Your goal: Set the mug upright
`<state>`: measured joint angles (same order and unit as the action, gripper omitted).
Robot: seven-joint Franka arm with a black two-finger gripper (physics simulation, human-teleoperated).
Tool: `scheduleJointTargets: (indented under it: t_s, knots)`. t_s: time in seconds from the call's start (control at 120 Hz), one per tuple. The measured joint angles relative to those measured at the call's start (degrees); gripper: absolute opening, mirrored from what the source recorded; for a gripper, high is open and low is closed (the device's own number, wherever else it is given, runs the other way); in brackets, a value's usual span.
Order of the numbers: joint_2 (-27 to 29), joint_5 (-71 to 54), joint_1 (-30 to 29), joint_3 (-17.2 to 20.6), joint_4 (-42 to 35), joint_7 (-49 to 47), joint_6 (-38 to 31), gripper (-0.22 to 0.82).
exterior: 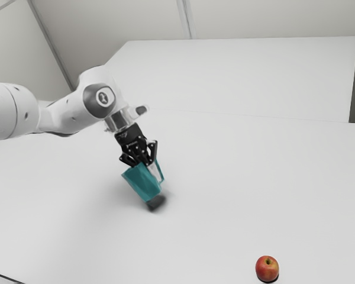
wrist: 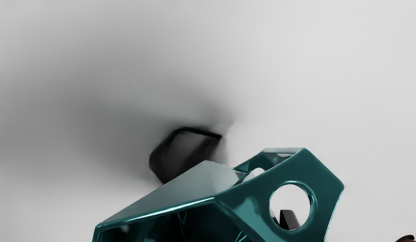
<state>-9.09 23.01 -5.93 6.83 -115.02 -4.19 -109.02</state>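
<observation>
Pale worktop (exterior: 225,171), teal mug (exterior: 142,182) tilted beneath the jaws (exterior: 146,163).
In the exterior view it lies at their six o'clock, long axis eleven to five; they are clamped on the mug.

In the exterior view, with twelve at its top, the white tabletop (exterior: 225,177) offers a broad passage from the tilted, glossy, faceted teal mug (exterior: 142,182) toward three o'clock. The round red apple (exterior: 266,269) blocks four o'clock, well apart; the white, jointed robot arm (exterior: 65,113) obstructs ten to eleven.
</observation>
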Motion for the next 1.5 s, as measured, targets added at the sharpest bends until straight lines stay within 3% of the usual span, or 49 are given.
scheduleJointTargets:
  t_s: [0.383, 0.992, 1.233, 1.35, 1.5]
  knots:
    - [1.85, -25.17, 1.78, 1.61, -0.09, -3.04, -10.66, -0.17]
    - [-4.21, -28.81, 1.89, 2.85, -0.87, -7.5, -17.78, -0.17]
    - [-2.07, -29.41, 1.89, 3.7, -0.89, -7.65, -17.64, 0.32]
    - [0.0, -29.51, 1.88, 3.71, -0.8, -7.65, -16.88, 0.44]
    - [2.88, -29.14, 1.87, 3.72, -0.15, -7.61, -15.59, 0.52]
